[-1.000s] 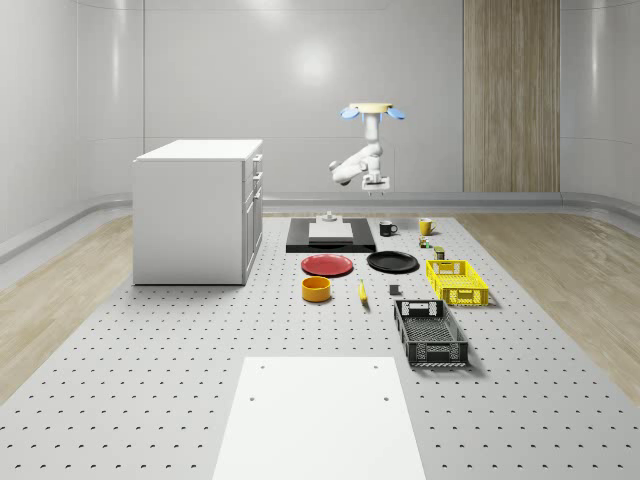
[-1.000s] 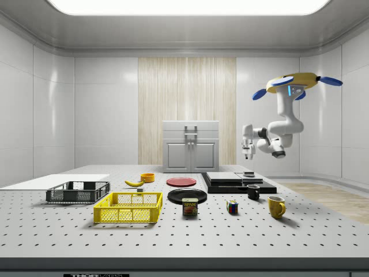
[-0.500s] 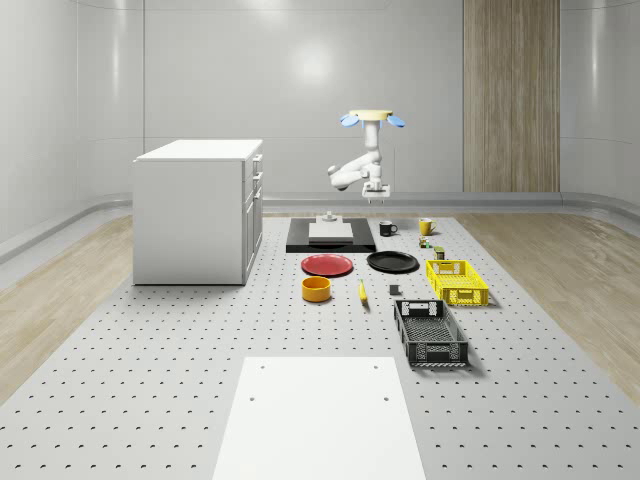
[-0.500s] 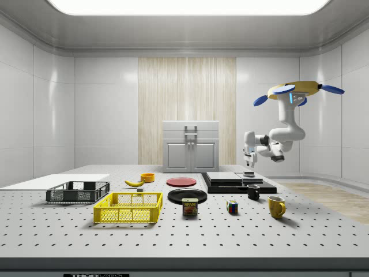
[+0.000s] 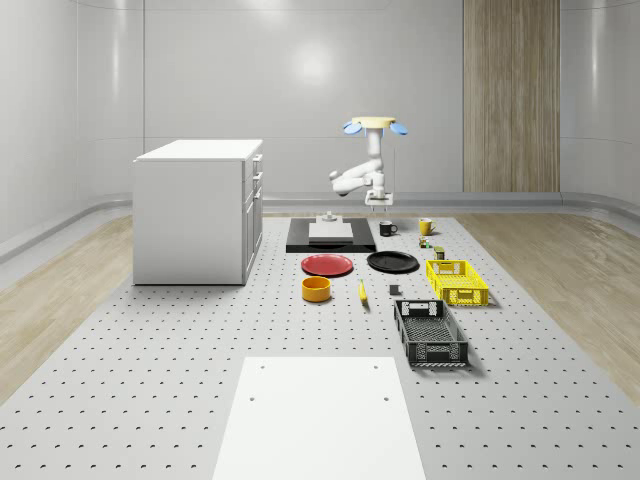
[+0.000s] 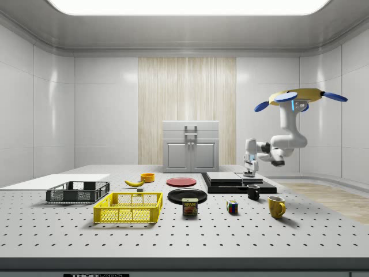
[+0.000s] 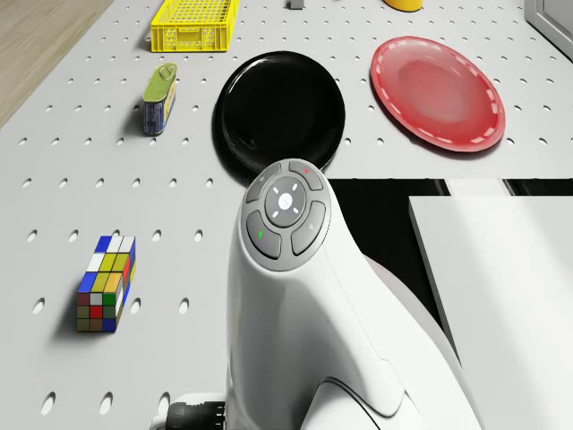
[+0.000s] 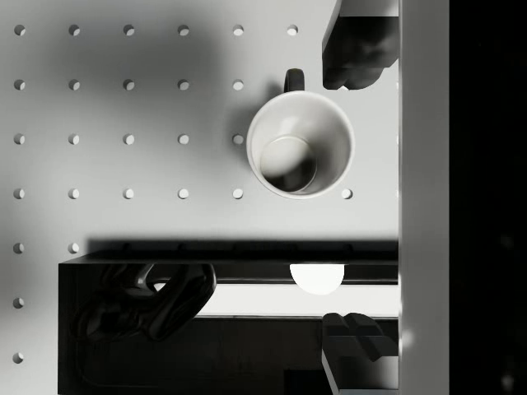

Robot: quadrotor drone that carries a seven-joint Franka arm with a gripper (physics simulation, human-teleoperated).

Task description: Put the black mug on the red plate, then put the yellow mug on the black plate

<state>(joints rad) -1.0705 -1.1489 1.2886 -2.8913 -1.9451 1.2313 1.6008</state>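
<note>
The black mug [image 5: 387, 228] stands on the table beside the black slab [image 5: 330, 240]; from above it shows a white inside [image 8: 300, 155]. My gripper [image 5: 379, 201] hangs open a short way above it, lower in the side view [image 6: 251, 171] than the drone [image 6: 300, 97], which hovers over the table's far end. In the wrist view the gripper [image 8: 358, 197] sits slightly off the mug's rim, fingertips [image 8: 358, 49] wide apart. The yellow mug [image 5: 425, 226] stands to the right. Nearer lie the red plate [image 5: 328, 265] and black plate [image 5: 392, 262].
A white cabinet [image 5: 198, 210] stands at the left. A Rubik's cube [image 7: 106, 294] and a can [image 7: 158, 98] sit by the mugs. A yellow crate [image 5: 457, 281], black crate [image 5: 430, 333], orange bowl [image 5: 316, 289] and banana [image 5: 362, 291] lie nearer.
The drone has come lower and the arm has swung down, bringing the gripper closer above the black mug. The mugs and plates have not moved.
</note>
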